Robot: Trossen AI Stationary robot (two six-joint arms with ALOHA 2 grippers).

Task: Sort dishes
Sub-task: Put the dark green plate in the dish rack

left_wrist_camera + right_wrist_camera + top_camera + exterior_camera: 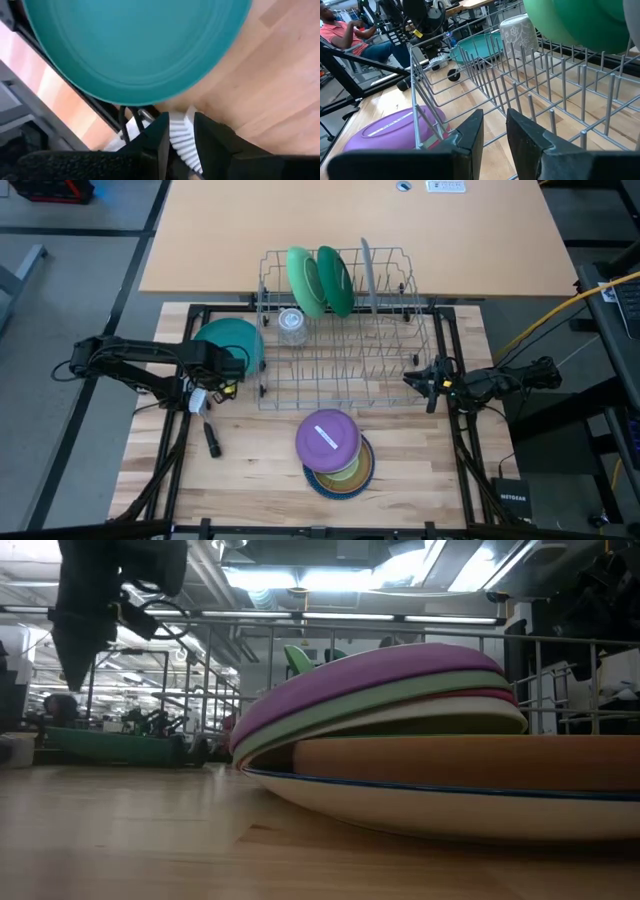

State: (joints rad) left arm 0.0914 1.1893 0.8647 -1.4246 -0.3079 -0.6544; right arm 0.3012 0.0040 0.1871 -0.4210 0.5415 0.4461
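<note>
Stack of dishes [335, 452] sits on the wooden table [250, 470] in front of the wire dish rack [345, 370], near the front edge: purple bowl [327, 438] upside down on top, pale green and tan rims under it, blue-edged plate at the bottom. The low view shows the same pile from the side, purple dome [370, 680] over green, white and pink-red edges, then a tan band and a cream plate with a blue rim line, all leaning a bit. Two green plates [320, 280] stand upright on edge in the back of the rack, a grey one [366, 272] also on edge beside them, and a clear glass [291, 326] sits at the rack's left side, about midway front to back. Teal plate [230, 340] lies just left of the rack, touching or nearly touching its wire (can't tell which); smooth, glossy, with a raised ring inside the rim [135, 45]. Left gripper [222, 365] sits at the teal plate's near edge; in its wrist view the fingers [155, 137] stand apart with a white ribbed piece [181, 137] between them and the plate just beyond the tips, whether it's pinching anything I can't tell. Right gripper [415, 377] is at the rack's right side, fingers [470, 132] a narrow gap apart with nothing between them, pointing into the wires. A person in a red shirt [345, 35] sits in the room behind.
</note>
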